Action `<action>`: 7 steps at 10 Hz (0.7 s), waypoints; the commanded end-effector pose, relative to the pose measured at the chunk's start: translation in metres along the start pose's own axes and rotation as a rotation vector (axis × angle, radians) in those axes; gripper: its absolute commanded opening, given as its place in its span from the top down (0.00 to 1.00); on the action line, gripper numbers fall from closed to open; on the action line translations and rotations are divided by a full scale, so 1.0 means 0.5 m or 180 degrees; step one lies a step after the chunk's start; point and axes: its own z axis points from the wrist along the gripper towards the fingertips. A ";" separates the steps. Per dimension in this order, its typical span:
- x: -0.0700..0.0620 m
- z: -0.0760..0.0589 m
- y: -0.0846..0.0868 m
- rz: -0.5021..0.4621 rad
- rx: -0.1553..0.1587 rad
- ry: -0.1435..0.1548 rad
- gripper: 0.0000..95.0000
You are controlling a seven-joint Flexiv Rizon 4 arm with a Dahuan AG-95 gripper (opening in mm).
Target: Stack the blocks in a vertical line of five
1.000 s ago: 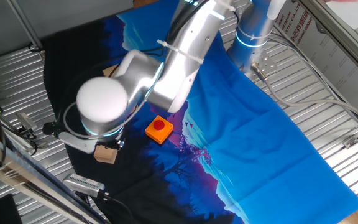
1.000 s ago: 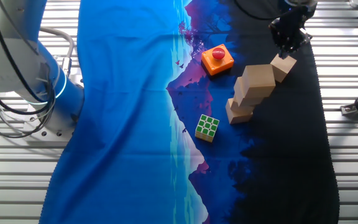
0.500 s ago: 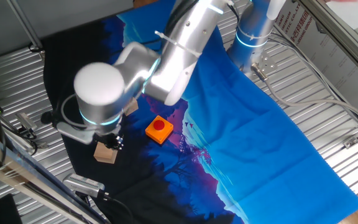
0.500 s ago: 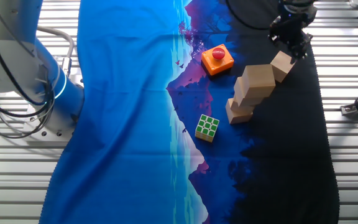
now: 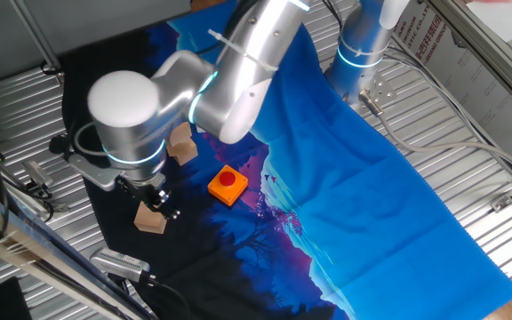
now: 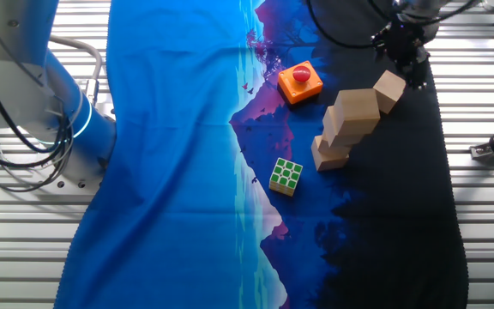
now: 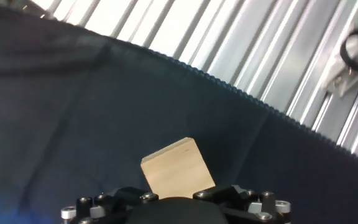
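A leaning stack of tan wooden blocks stands on the dark cloth; the arm partly hides this stack in the one fixed view. A single loose block lies on the cloth just beside the stack, and it also shows in the one fixed view and in the hand view. My gripper hangs low right next to this block, fingers apart and holding nothing. In the one fixed view the gripper sits just above the block. In the hand view the block lies directly ahead of the gripper.
An orange square with a red button lies left of the stack. A green-and-white puzzle cube lies in front of it. The black cloth's edge and the slatted metal table are just beyond the loose block.
The arm's wrist has swung and the gripper has risen a little and opened wide. The block and the stack have not moved.
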 end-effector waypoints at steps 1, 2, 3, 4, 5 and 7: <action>-0.001 0.017 -0.002 -0.0001 0.0003 0.0013 0.00; -0.002 0.018 -0.002 -0.0010 0.0000 0.0010 0.00; -0.008 0.017 0.000 -0.0032 0.0003 0.0013 0.00; -0.012 0.019 0.001 -0.0019 0.0004 0.0013 0.00; -0.014 0.025 0.001 -0.0005 0.0003 0.0010 0.00; -0.014 0.029 0.001 -0.0179 0.0004 0.0003 0.00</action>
